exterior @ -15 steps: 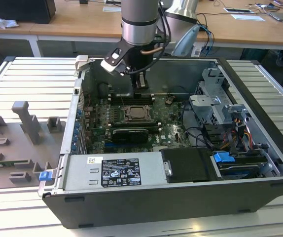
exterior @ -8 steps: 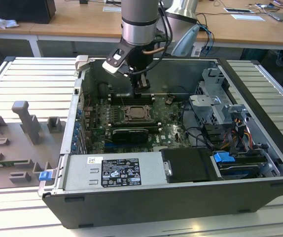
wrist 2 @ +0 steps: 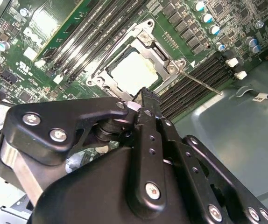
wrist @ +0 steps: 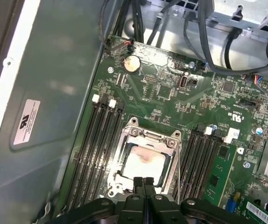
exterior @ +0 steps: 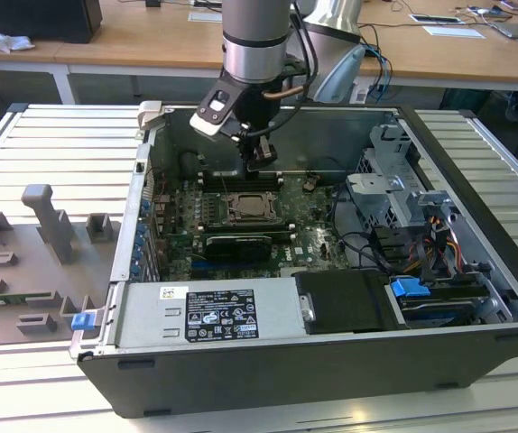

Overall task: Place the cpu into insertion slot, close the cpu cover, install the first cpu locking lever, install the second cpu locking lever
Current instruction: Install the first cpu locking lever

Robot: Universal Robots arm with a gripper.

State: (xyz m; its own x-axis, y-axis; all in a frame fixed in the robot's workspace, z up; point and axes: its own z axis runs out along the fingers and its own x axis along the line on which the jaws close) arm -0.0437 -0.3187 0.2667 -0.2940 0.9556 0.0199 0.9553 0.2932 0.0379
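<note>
Ok, gripper (wrist: 143,179) pinched together, empty; cpu (wrist: 141,161) sits just below its tips, framed by the lowered cpu cover (wrist: 148,136).

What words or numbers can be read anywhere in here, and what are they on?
Black label on the silver box: print too small to read.
White sticker on the case wall: a mark and lines of print, unreadable.
White markings on the board: too small to read.
Nothing reads clearly.
</note>
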